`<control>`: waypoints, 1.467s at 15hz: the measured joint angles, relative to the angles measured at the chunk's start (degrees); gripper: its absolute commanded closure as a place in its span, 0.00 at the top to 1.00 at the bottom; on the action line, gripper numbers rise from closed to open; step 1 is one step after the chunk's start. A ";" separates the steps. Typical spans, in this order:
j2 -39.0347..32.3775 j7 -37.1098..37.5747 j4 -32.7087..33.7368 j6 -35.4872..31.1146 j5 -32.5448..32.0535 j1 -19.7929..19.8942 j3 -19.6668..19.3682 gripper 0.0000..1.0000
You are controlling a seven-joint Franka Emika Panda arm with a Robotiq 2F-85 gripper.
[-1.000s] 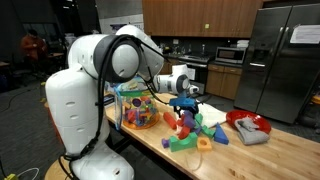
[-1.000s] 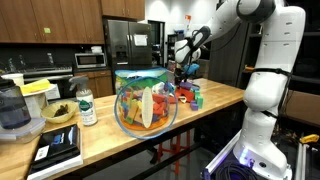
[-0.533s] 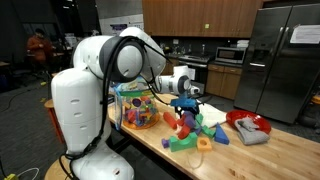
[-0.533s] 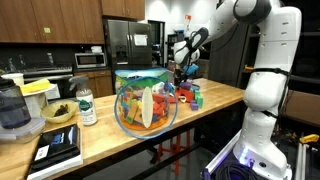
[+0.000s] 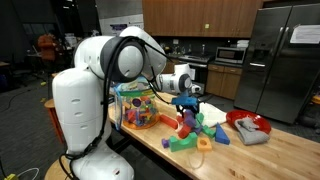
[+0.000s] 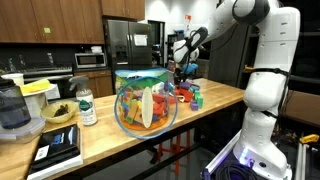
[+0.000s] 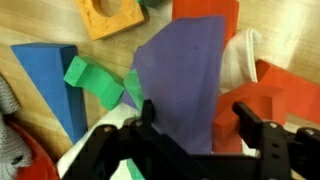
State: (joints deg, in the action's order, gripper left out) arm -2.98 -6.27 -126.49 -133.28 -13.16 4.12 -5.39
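End effector [image 7: 197, 112] jaws wide, straddling one purple block [image 7: 185, 70]; one blue wedge [image 7: 50, 75], one orange holed block [image 7: 110, 15] nearby.

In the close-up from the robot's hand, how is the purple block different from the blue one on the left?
The purple block is a broad slab with slanted edges; the blue block tapers to a point like a wedge. The purple block stands between the jaws, while the blue block lies off to one side, outside them. Both are plain, single-coloured toy shapes in the same pile.
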 measured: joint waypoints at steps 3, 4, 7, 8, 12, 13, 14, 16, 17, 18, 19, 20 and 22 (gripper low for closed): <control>-0.21 -0.04 0.41 0.40 0.00 -0.01 0.01 0.53; -0.36 -0.07 0.64 0.61 0.00 -0.01 0.04 0.53; -0.70 -1.41 1.42 1.23 0.87 -0.03 0.24 0.53; -0.72 -2.92 1.68 1.43 2.14 -0.03 0.42 0.53; -0.73 -8.37 4.01 2.76 6.96 -0.20 1.42 0.53; -0.73 -8.81 4.90 3.13 7.21 -0.33 1.65 0.53; -0.73 -9.04 5.85 3.42 7.31 -0.40 1.95 0.53; -0.77 -9.09 8.02 4.45 7.31 -0.78 2.65 0.53; -0.92 -9.09 9.26 5.20 7.31 -1.09 3.09 0.53; -1.23 -9.08 10.62 5.99 7.31 -1.49 3.57 0.53; -1.65 -9.03 12.07 6.79 7.31 -2.01 4.08 0.53; -2.28 -8.97 13.74 7.64 7.31 -2.61 4.66 0.53; -3.94 -8.73 17.35 9.22 7.31 -3.89 5.83 0.53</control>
State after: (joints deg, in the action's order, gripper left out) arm -6.92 -15.00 -109.14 -124.05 -5.85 0.23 0.44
